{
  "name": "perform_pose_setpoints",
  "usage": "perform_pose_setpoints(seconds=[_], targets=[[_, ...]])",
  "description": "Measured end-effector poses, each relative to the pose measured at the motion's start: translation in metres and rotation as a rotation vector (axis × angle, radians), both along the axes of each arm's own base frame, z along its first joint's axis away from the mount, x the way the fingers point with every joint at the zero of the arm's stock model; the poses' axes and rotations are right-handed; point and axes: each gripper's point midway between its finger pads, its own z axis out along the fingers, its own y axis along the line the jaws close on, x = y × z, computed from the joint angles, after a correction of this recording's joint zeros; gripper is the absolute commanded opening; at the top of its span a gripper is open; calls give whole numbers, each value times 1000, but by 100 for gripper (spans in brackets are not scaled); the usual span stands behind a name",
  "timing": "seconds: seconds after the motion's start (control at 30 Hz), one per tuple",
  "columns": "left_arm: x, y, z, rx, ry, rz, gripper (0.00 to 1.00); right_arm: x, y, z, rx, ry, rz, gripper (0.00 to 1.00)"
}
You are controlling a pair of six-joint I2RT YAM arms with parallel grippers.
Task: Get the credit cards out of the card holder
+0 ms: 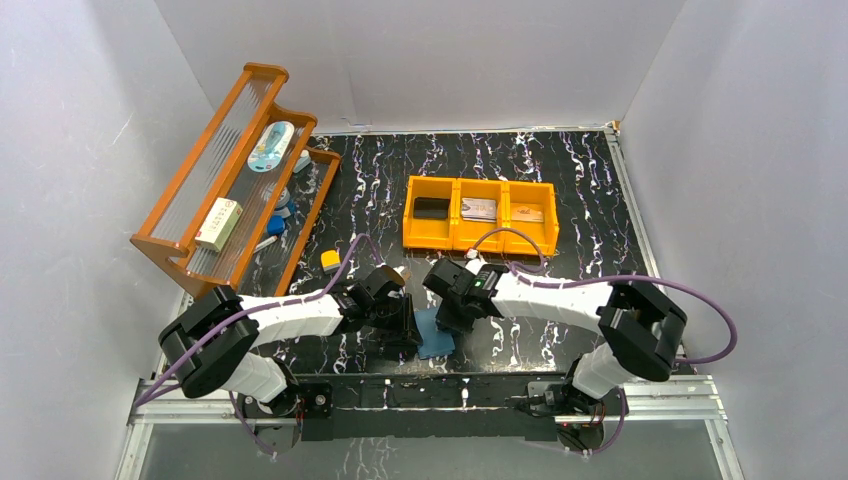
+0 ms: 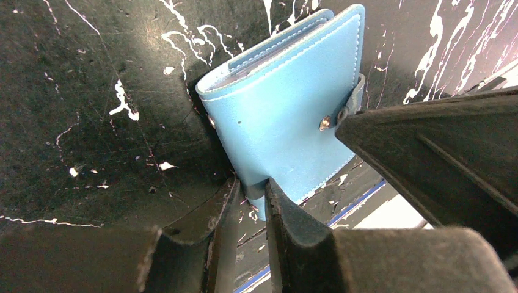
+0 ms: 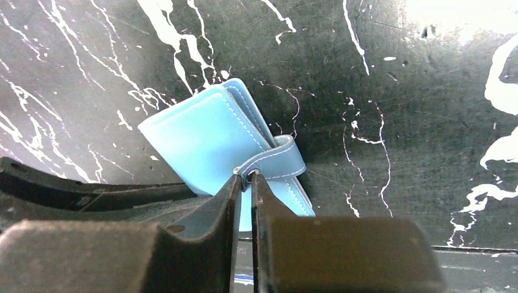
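You have one card holder (image 3: pixel 201 140) here, folded over on the black marbled surface (image 1: pixel 580 170) near its front edge, between the two arms. Two credit cards (image 1: pixel 479 209) lie in the one orange bin (image 1: pixel 481 183), a greyish one in the middle compartment and a tan one in the right. The left compartment holds a dark flat thing (image 1: pixel 431 207) too small to name. One small yellow-orange block (image 1: pixel 330 259) sits near the foot of the one wooden rack (image 1: pixel 180 180) at the far left.

From overhead the arms cover only part of the card holder, so most of its blue cover shows. In your left wrist view a pale grey sliver peeks between its leaves (whether that is a card, you cannot tell).

The left jaws pinch the holder's near corner, its edge caught between them. The right jaws are almost pressed together and seem to nip the snap end of the one closing tab (image 3: pixel 272 162), which curls up off the cover towards them.
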Motion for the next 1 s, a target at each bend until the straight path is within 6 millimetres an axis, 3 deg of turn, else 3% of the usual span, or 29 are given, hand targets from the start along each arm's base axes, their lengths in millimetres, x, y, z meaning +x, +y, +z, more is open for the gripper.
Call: perform_pose_setpoints(seconds=[0.23,0.6,0.73,1.0], targets=[[0,0,0,2,0,1,18,5,-4,-2,-61,-11,8,11],[0,3,0,23,-12,-3,21,6,-45,2,-101,-55,2,35],[0,5,1,35,-16,-12,22,6,-57,-5,-99,-46,19,36],[0,7,1,52,-23,-32,23,14,-43,-4,-2,-53,101,36]])
